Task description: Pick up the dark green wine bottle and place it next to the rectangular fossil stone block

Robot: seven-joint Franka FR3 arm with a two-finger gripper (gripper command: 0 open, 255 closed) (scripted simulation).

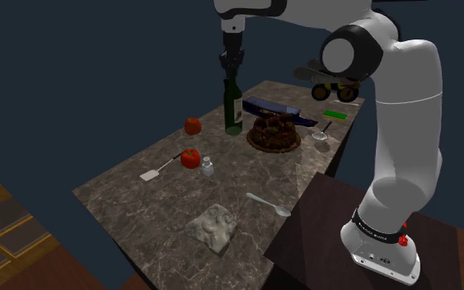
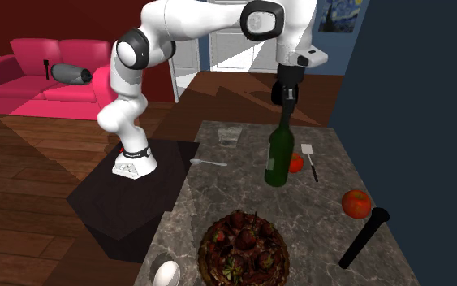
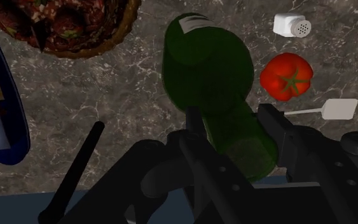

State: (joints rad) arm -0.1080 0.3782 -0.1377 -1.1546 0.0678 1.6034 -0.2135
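Note:
The dark green wine bottle [image 1: 233, 111] [image 2: 279, 158] [image 3: 203, 70] stands upright on the marble table [image 1: 139, 198], near the far end in the shoulder view. My gripper [image 1: 232, 66] [image 2: 287, 99] [image 3: 231, 121] comes straight down over it. In the wrist view the two black fingers press on either side of the bottle's neck, shut on it. The rectangular pale grey stone block [image 1: 213, 226] [image 2: 229, 134] lies flat near the table's front edge in the shoulder view, well away from the bottle.
A chocolate cake [image 1: 274, 132] [image 2: 243, 248] and a blue tray [image 1: 275, 109] sit beside the bottle. A tomato [image 1: 190, 157] [image 3: 287, 76], an apple [image 1: 192, 125], a salt shaker [image 1: 208, 167], a white spatula [image 1: 157, 170] and a spoon [image 1: 269, 204] lie between bottle and block. A black stick [image 2: 363, 237] lies near the edge.

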